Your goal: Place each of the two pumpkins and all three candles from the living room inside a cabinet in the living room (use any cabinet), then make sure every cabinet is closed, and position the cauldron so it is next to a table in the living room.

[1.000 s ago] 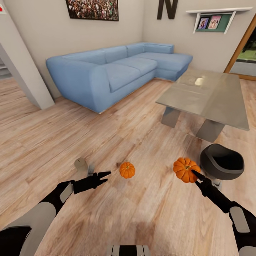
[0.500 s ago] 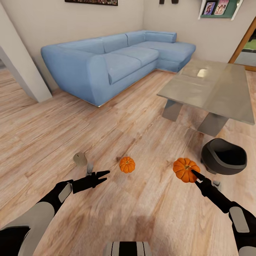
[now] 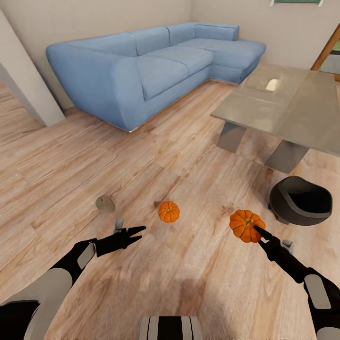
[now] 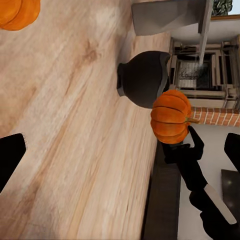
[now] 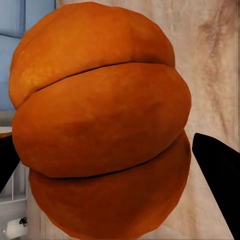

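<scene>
Pinching pumpkin (image 3: 245, 225), right end effector (image 3: 259, 232); stem up; left end effector (image 3: 134, 234) spread.

Head view: high, looking forward and down over both arms, sofa (image 3: 141, 71) and table (image 3: 283, 108) far.
Left wrist view: low, facing right across the floor toward the cauldron (image 4: 142, 80).
Right wrist view: very near the held pumpkin (image 5: 100, 120).
Shared: held pumpkin (image 3: 245, 225), in all three.
</scene>
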